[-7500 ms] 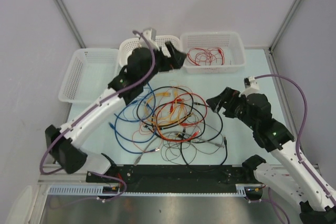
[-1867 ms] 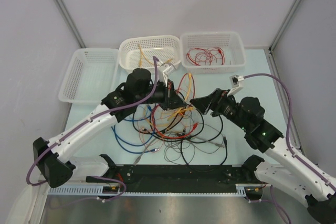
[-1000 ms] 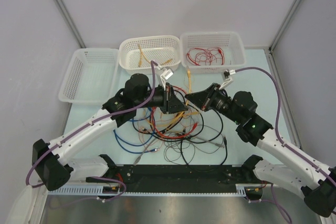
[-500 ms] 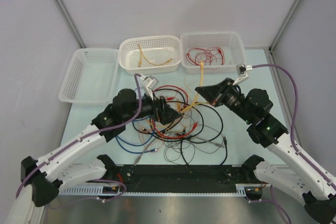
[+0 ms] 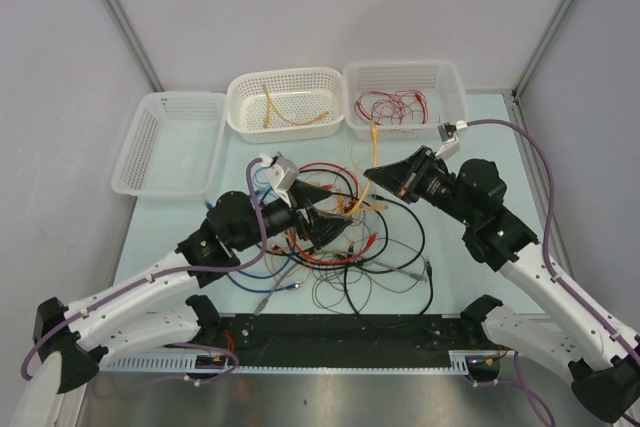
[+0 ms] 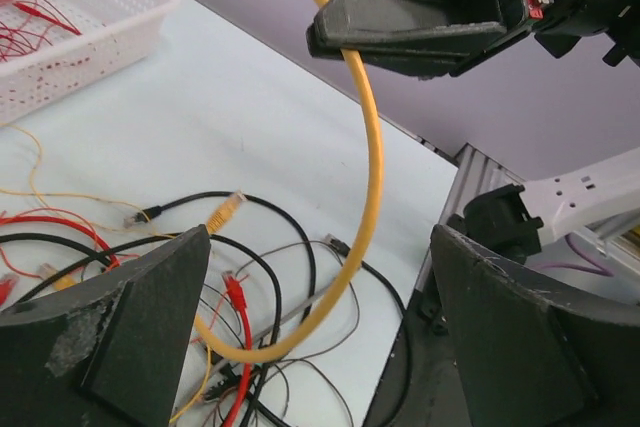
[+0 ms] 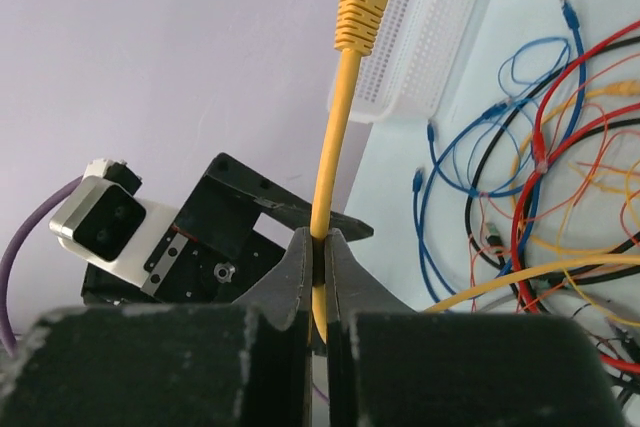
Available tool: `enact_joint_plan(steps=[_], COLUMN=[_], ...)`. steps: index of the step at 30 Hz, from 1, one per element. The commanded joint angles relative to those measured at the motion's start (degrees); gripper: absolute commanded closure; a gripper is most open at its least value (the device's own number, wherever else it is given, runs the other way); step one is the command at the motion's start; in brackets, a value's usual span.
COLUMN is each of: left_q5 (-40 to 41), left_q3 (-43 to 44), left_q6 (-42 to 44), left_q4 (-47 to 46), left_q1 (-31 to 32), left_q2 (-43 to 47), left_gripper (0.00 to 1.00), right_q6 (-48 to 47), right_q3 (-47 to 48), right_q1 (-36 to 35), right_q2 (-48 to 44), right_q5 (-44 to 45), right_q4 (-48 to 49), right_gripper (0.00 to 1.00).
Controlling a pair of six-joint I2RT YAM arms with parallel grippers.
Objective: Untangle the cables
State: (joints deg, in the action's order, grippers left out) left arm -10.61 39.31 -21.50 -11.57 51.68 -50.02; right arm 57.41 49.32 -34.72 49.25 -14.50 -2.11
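The left gripper (image 6: 322,292) has just opened wide, releasing the yellow cable (image 7: 334,137). The right gripper (image 7: 320,247) alone clamps it below the plug, above the cables (image 5: 340,247) piled on the desk (image 5: 160,212). Handover is still under way; the left gripper is closing on the cable again.

3 white mesh baskets along far edge of pale green table (image 5: 165,217). Left basket (image 5: 135,162) sits apart and slightly nearer; middle basket (image 5: 285,74) and right basket (image 5: 405,65) side by side. Black rail (image 5: 340,327) along near edge, white slotted duct (image 5: 130,360) just before it. Grey walls, 2 metal posts (image 5: 120,22) (image 5: 560,17).
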Motion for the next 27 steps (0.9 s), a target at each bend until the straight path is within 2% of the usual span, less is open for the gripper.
enact_joint_plan(steps=[1, 7, 10, 11, 13, 14, 15, 16, 18, 19, 20, 23, 27], left_q5=[2.9, 3.4, 3.2, 2.8, 2.1, 2.2, 2.5, 3.0, 4.4, 5.6, 7.8, 8.9, 8.1], left_q3=[0.8, 3.7, 3.2, 3.2, 3.1, 3.2, 3.3, 3.4, 4.0, 5.5, 6.8, 13.8, 22.3], left_q6=[6.1, 10.1, 10.6, 10.7, 10.9, 10.8, 10.7, 10.5, 10.4, 9.8, 9.5, 6.4, 0.0], left_q4=[-5.0, -0.6, -0.6, -0.7, -0.9, -0.7, -0.5, -0.1, 1.9, 3.4, 6.8, 15.8, 21.1], left_q1=[1.3, 3.3, 3.7, 3.7, 3.7, 3.7, 3.7, 3.7, 3.7, 3.4, 3.1, -0.7, -10.9], left_q2=[-1.3, -6.4, -6.8, -6.8, -6.6, -6.5, -6.0, -5.6, -4.7, -4.6, -4.8, -8.6, -15.1], left_gripper=[0.07, 0.29, 0.44, 0.57, 0.76, 0.95, 1.00, 1.00, 1.00, 1.00, 1.00, 1.00, 1.00], right_q6=[5.5, 9.4, 10.5, 10.7, 10.6, 9.7, 9.0, 8.3, 5.9, 4.7, 3.5, -1.4, -4.9], right_q3=[2.5, 2.5, 2.5, 2.5, 2.5, 2.5, 2.5, 2.6, 2.6, 3.0, 3.3, 4.6, 4.8], right_q1=[0.9, 1.8, 2.3, 2.5, 3.0, 3.1, 3.3, 3.4, 3.7, 3.9, 4.0, 4.5, 5.2], right_q2=[0.8, 2.5, 3.0, 3.0, 2.8, 2.4, 2.2, 1.0, -0.7, -1.8, -3.5, -6.4, -9.1], right_q5=[-5.2, -8.8, -10.9, -11.2, -11.6, -11.5, -11.3, -10.3, -8.0, -4.3, -2.6, 2.1, 4.3], right_q4=[1.7, 3.1, 4.0, 3.8, 2.9, 2.7, 2.6, 2.5, -1.0, -4.5, -6.2, -11.2, -14.6], right_gripper=[1.00, 1.00, 1.00, 1.00, 1.00, 1.00, 0.99, 0.69, 0.34, 0.07, 0.00, 0.00, 0.00])
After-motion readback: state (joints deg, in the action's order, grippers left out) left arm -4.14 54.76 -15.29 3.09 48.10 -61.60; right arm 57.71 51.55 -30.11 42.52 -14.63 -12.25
